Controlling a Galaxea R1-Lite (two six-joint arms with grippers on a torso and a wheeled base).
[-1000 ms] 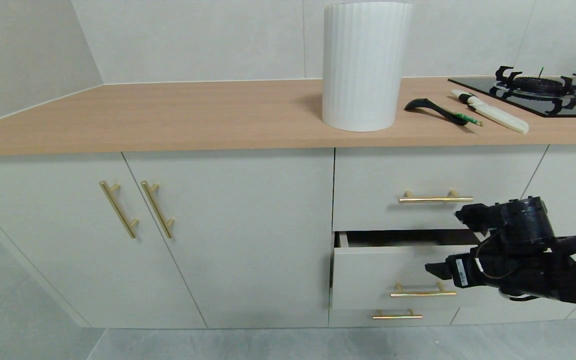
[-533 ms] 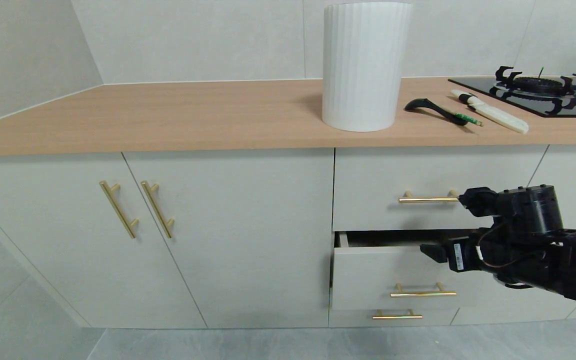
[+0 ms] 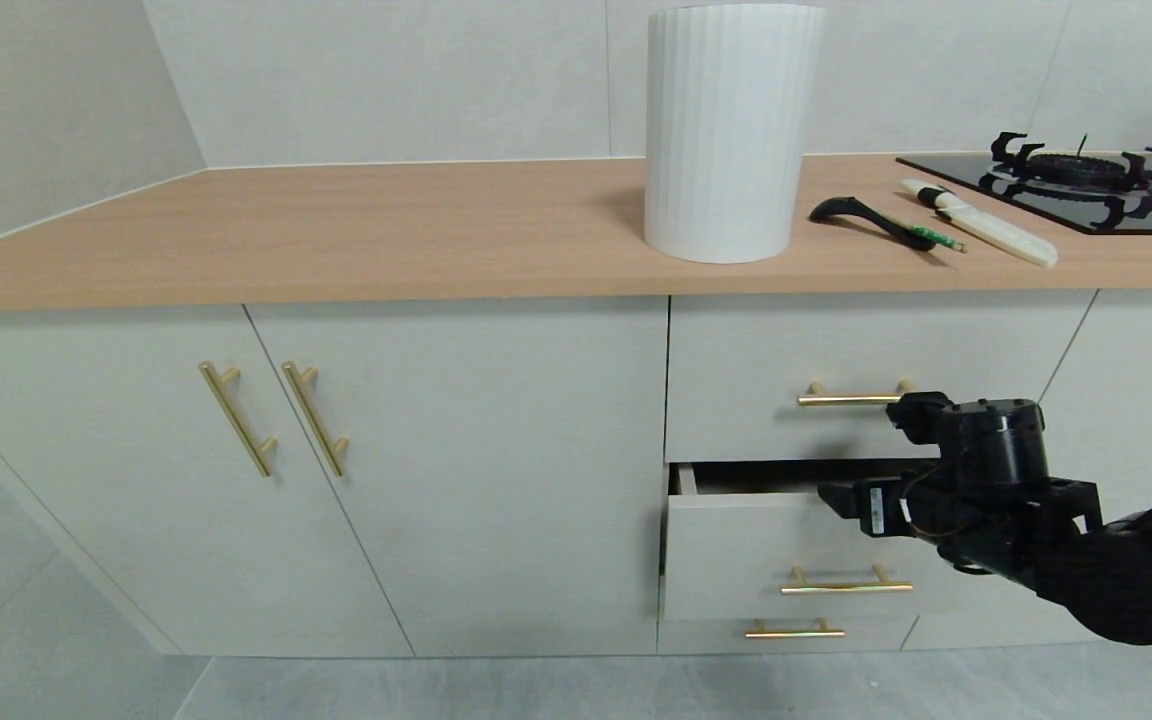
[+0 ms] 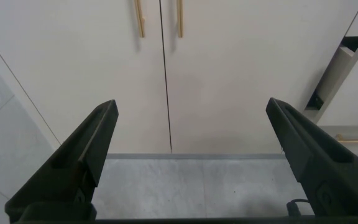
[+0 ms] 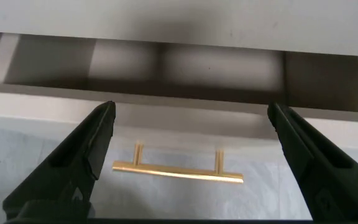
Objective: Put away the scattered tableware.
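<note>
— Holding the right pincer [image 3: 868, 452] spread apart, empty, at the barely open drawer [image 3: 756, 545], 4 o'clock; same with the left pincer [image 4: 191, 107], down low.
— Tableware?
— Up on the tabletop [image 3: 336, 230] at 2 o'clock: ladle [image 3: 861, 218], knife [image 3: 986, 232].
— Could snag on the upper handle [image 3: 856, 398], or slip off the drawer front; too narrow a gap yet for dropping anything in.

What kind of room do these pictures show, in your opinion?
Most likely a kitchen: a gas hob is set into the wooden countertop, a black ladle lies on it, and cabinets with gold handles stand below.
</note>
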